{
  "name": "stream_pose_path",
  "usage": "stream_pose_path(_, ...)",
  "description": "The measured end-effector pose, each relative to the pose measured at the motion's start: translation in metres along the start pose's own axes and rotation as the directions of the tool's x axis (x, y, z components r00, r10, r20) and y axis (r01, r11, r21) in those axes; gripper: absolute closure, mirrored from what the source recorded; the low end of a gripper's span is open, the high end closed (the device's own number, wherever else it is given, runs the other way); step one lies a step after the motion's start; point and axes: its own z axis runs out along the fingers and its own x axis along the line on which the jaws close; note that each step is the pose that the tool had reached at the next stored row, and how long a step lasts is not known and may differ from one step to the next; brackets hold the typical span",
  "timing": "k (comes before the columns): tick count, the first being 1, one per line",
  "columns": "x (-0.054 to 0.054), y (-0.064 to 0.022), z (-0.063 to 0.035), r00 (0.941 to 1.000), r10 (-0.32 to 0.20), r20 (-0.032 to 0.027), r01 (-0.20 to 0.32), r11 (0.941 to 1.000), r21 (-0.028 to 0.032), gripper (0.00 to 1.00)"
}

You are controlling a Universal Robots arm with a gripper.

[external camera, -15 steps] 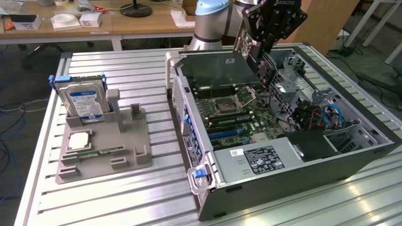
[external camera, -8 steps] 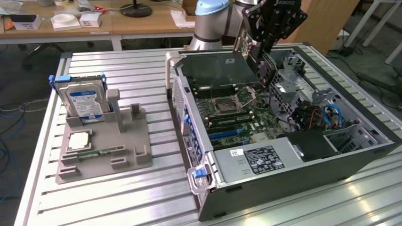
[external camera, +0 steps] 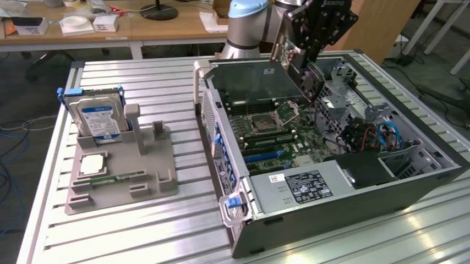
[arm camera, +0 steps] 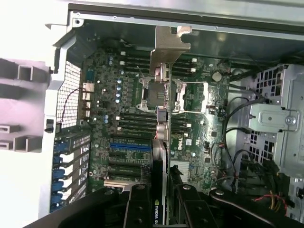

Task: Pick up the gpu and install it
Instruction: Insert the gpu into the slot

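My gripper (external camera: 300, 54) hangs over the back part of the open computer case (external camera: 242, 220), shut on the gpu (external camera: 306, 78). The card stands on edge above the motherboard (external camera: 273, 127), tilted a little, clear of the board. In the wrist view the gpu (arm camera: 162, 123) runs edge-on away from my gripper (arm camera: 160, 204), with its silver bracket (arm camera: 167, 46) at the far end near the case wall. A black finger (arm camera: 138, 209) presses on each side of the card. The blue and black expansion slots (arm camera: 129, 151) lie beside and below the card.
A grey holder (external camera: 151, 190) sits on the slatted table at the exterior view's left. It carries a silver hard drive with a blue label (external camera: 99, 118), a processor chip (external camera: 92, 164) and a green memory stick (external camera: 121, 177). Drive cages and cables (external camera: 375, 135) fill the case's other side.
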Motion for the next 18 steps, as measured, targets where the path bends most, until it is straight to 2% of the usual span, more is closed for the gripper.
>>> stream_pose_path(4,0.0,-0.0001,0.0004,0.9982,-0.06,-0.0026,0.06,0.9982,0.0008,0.74)
stream_pose_path(8,0.0,-0.0003,0.0012,0.9936,-0.113,-0.0047,0.113,0.9936,0.001,0.74)
stream_pose_path(11,0.0,-0.0004,0.0018,0.9876,-0.157,-0.0065,0.157,0.9876,0.0012,0.74)
stream_pose_path(18,0.0,-0.0009,0.0043,0.9696,-0.244,-0.0103,0.244,0.9696,0.0013,0.74)
